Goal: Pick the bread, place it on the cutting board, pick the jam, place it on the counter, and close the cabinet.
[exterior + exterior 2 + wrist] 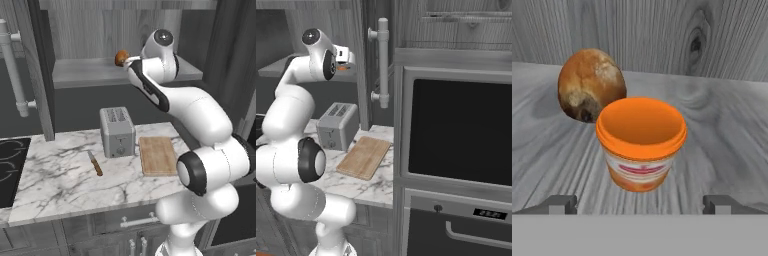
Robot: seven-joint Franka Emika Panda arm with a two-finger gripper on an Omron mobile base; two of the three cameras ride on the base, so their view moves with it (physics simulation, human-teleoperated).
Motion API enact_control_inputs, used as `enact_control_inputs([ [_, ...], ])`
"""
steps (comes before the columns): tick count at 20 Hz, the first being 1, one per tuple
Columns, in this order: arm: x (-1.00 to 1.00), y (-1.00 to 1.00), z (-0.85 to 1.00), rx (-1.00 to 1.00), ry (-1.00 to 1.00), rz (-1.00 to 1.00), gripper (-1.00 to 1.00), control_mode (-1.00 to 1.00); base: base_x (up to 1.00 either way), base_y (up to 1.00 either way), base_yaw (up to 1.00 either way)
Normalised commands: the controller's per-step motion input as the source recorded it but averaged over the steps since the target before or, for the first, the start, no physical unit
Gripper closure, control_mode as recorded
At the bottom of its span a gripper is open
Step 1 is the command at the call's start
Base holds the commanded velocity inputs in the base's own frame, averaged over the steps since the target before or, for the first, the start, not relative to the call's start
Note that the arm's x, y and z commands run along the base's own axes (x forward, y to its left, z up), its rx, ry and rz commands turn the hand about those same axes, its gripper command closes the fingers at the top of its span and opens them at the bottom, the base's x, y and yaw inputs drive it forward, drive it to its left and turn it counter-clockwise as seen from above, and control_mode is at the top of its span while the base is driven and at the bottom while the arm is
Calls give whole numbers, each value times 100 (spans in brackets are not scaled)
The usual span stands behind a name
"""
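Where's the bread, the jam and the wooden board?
bread (pixel 589 85), hand view, on its crust.
jam (pixel 642 145), hand view, on the jar's front.
cutting board (pixel 157 156), left base view, middle of its top.

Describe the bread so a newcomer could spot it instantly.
Find the open grey cabinet above the toaster. On its shelf sits the bread, behind the jam. It is the round brown crusty lump, not the orange jar.
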Motion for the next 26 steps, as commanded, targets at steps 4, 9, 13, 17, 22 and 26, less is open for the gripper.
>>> enact_control_inputs([
  [4,24,10,-2,0,0,0,-100,-100,0,0,0],
  [9,30,2,0,0,0,0,-100,-100,0,0,0],
  [13,34,0,0,0,0,0,-100,-100,0,0,0],
  [17,33,0,0,0,0,0,-100,-100,0,0,0],
  [22,8,0,0,0,3,0,-100,-100,0,0,0],
  [26,1,0,0,0,1,0,100,-100,0,0,0],
])
